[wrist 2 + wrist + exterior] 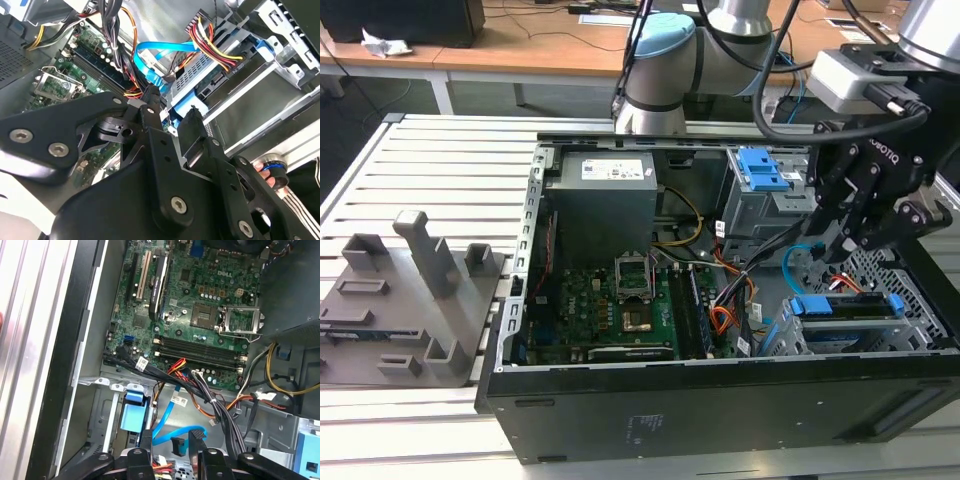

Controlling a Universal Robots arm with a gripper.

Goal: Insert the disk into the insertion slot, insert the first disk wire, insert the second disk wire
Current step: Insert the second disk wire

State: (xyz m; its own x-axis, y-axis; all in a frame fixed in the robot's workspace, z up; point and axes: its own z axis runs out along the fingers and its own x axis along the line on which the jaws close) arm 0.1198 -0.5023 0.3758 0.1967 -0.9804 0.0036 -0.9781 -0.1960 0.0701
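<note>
Leftmost in the exterior view, a grey fixture (pixel 410 290) sits on the slatted table (pixel 450 170), just beside the open computer case (pixel 720 410). Inside the case come the motherboard (pixel 610 305), then the taller cage (pixel 760 200) with its blue latch. Further to that view's right, the gripper (pixel 830 250) hangs over the case's front end, jaws parted and clamping nothing. In the first wrist view the black plug (pixel 177 446) of a blue cable (pixel 162 427) lies loose between its fingers (pixel 145 440). Below the gripper, the disk (pixel 847 307) stands on edge in its blue frame inside the insertion slot (pixel 778 338).
</note>
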